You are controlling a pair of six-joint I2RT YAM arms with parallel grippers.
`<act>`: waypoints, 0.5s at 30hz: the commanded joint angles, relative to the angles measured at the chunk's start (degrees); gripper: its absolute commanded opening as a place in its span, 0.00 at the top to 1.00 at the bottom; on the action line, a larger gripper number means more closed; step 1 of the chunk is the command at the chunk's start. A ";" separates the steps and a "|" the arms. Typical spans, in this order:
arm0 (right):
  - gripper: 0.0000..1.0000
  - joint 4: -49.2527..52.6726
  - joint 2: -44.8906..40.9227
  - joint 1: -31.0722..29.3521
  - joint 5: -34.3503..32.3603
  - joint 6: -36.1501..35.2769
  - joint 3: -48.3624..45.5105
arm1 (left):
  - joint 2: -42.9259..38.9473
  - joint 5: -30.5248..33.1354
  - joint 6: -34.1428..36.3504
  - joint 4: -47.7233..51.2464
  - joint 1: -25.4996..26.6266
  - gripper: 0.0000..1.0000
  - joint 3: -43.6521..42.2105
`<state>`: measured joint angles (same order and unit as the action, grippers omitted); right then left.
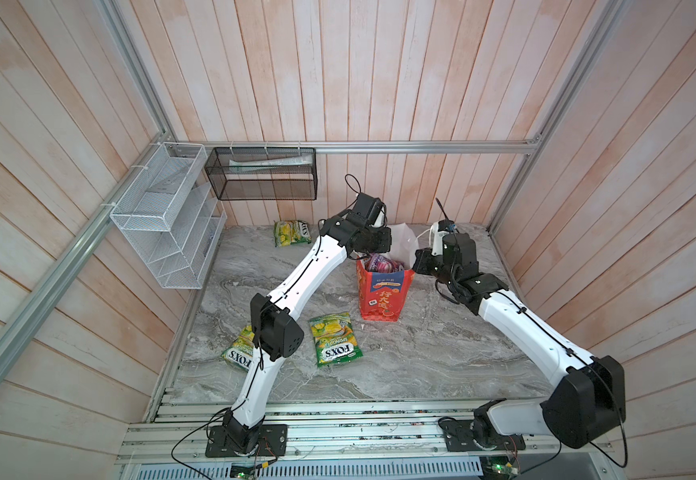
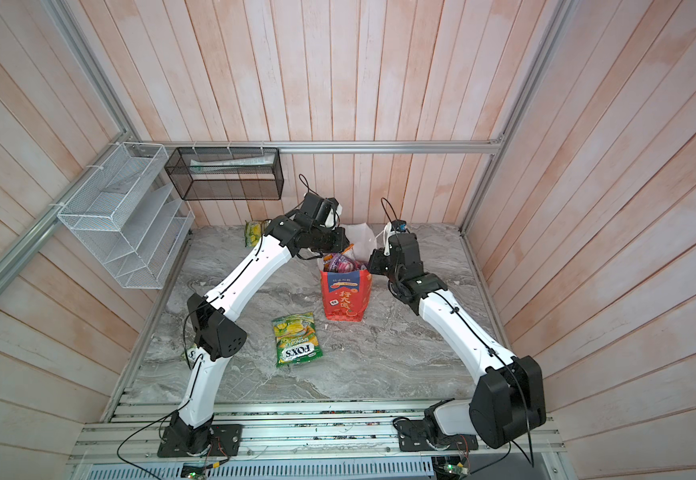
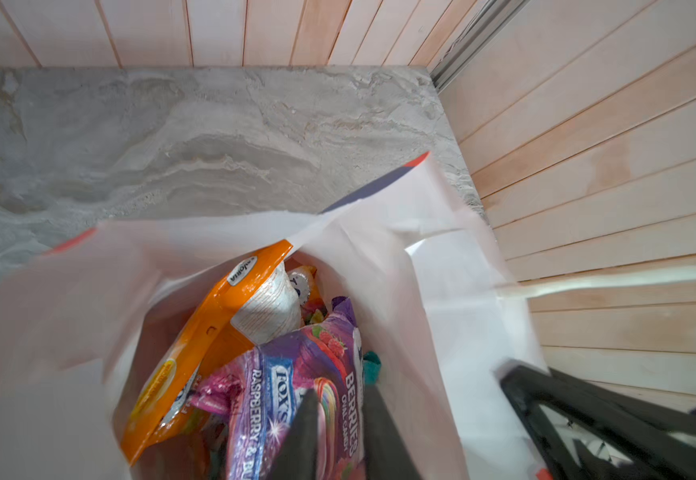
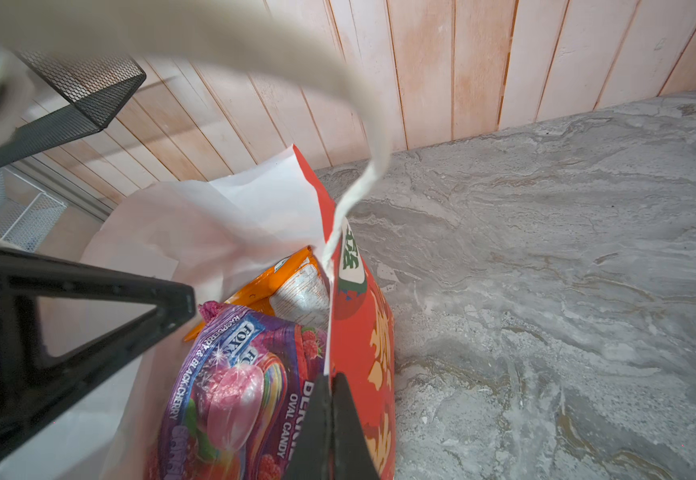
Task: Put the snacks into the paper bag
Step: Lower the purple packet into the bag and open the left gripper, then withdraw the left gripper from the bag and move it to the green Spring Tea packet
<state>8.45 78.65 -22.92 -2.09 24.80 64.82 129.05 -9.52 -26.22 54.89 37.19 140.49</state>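
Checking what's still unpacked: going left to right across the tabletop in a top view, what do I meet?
leftmost green packet, partly hidden → far green packet by the back wall → near green packet → red paper bag

Shiny film against matt paper

The paper bag (image 1: 384, 301) is smooth red outside, matt white inside; the purple packet (image 3: 296, 374) and orange packet (image 3: 213, 332) gleam like crinkly plastic. Veined grey stone tabletop (image 1: 421, 357), pale wooden wall planks (image 1: 379, 83), white wire basket (image 1: 159, 208), black mesh basket (image 1: 263, 189).

White arm shells (image 1: 317, 272) — black joints (image 1: 276, 330), black cables (image 1: 449, 289).
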 commanded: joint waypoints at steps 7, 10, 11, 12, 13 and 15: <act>1.00 1.66 1.02 -0.46 -0.62 -1.17 -0.30 | -7.98 1.81 -0.30 -2.78 3.93 0.48 -0.32; 1.00 1.58 0.90 -0.51 -0.64 -1.16 -0.26 | -12.58 2.99 -0.14 -4.09 6.06 0.42 -0.75; 1.00 1.58 0.89 -0.45 -0.68 -1.19 -0.22 | -13.99 3.01 0.00 -4.74 6.74 0.40 -1.21; 1.00 1.68 0.89 -0.53 -0.64 -1.17 -0.22 | -15.55 2.93 -0.05 -5.40 7.22 0.38 -1.75; 1.00 1.68 0.82 -0.47 -0.63 -1.12 -0.27 | -17.03 2.84 -0.10 -5.71 7.60 0.37 -2.26; 1.00 1.66 0.80 -0.45 -0.73 -1.24 -0.30 | -19.94 2.93 -0.23 -5.93 8.06 0.36 -3.39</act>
<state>8.34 78.67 -22.96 -2.13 24.77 64.82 113.80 -7.44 -26.63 51.46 45.32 138.56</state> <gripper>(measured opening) 0.041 0.636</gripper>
